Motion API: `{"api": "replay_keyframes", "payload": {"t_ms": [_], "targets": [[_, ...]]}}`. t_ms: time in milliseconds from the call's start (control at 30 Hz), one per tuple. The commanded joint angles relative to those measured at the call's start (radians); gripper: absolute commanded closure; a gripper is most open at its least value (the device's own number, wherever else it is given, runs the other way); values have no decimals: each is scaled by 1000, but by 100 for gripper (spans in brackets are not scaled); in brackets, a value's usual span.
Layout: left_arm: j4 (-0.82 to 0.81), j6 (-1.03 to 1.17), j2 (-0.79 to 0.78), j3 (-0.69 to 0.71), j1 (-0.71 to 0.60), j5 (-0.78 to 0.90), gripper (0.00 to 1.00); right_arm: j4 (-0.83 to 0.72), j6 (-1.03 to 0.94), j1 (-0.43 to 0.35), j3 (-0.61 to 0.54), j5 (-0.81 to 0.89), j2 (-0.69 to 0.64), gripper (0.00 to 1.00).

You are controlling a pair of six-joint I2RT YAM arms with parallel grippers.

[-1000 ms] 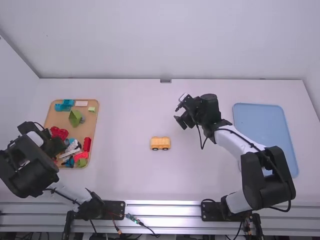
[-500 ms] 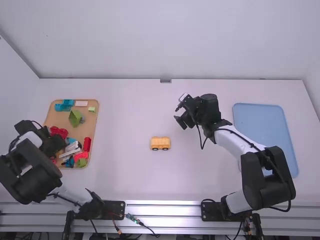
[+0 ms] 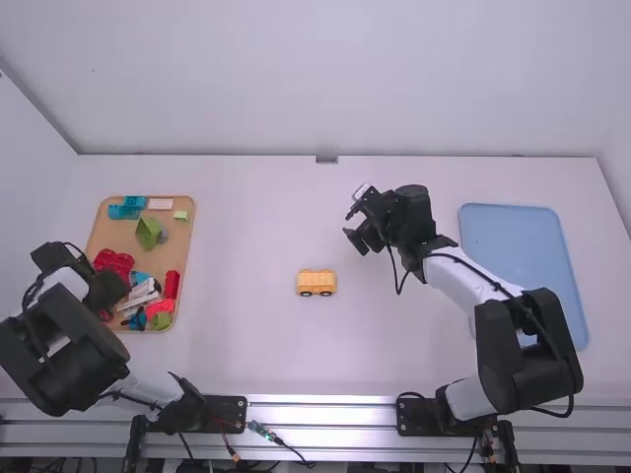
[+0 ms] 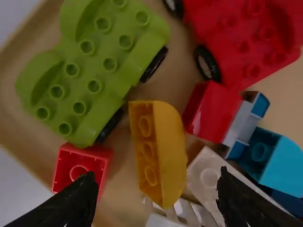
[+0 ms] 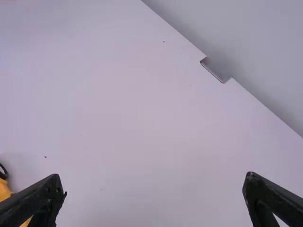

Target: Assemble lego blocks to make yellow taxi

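My left gripper (image 3: 114, 289) hangs over the lower left part of the wooden tray. The left wrist view has the gripper (image 4: 156, 201) open above a yellow curved block (image 4: 163, 151), which lies on its side with its hollow underside showing. A yellow wheeled base (image 3: 316, 283) stands at mid-table in the high view; part of the yellow base (image 5: 4, 191) shows at the right wrist view's lower left edge. Right of and beyond it, my right gripper (image 3: 355, 238) is above the table; its wrist view has the gripper (image 5: 154, 191) open with nothing between its fingers.
Around the yellow block in the tray (image 3: 187, 258) lie a green wheeled base (image 4: 90, 71), a red wheeled base (image 4: 236, 38), a small red block (image 4: 80, 168) and several other pieces. A blue tray (image 3: 518, 236) lies at the right.
The left arm has shifted slightly toward the camera and right, its wrist turning a little over the tray. The right arm and the yellow base have stayed still.
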Motion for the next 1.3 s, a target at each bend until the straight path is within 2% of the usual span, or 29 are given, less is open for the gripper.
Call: {"api": "replay_keyframes", "payload": {"t_ms": [0,133,233,267,333,400,433,467,867,1267], "targets": [[7,-26,-15,-13,-1,-29,40,-1,0,-3,25,-5,-18,0],[29,-40,-15,-13,-1,-19,53,-4,-1,-3,25,-5,-18,0],[40,-39,-15,-13,0,8,56,-2,0,-3,25,-5,-18,0],[39,-39,-15,-13,2,7,64,-2,0,-3,25,-5,-18,0],[37,-39,-15,-13,4,7,70,-2,0,-3,25,-5,-18,0],[35,-39,-15,-13,2,6,81,-3,0,-3,25,-5,-18,0],[31,-40,-15,-13,1,7,96,-4,-1,-3,25,-5,-18,0],[27,-40,-15,-13,2,6,98,-5,0,-3,25,-5,-18,0],[18,-59,-15,-14,15,0,98,-13,0,-3,25,-5,-18,0],[104,-54,-15,-68,-11,27,98,-20,0,-3,25,-5,-18,0]]}}
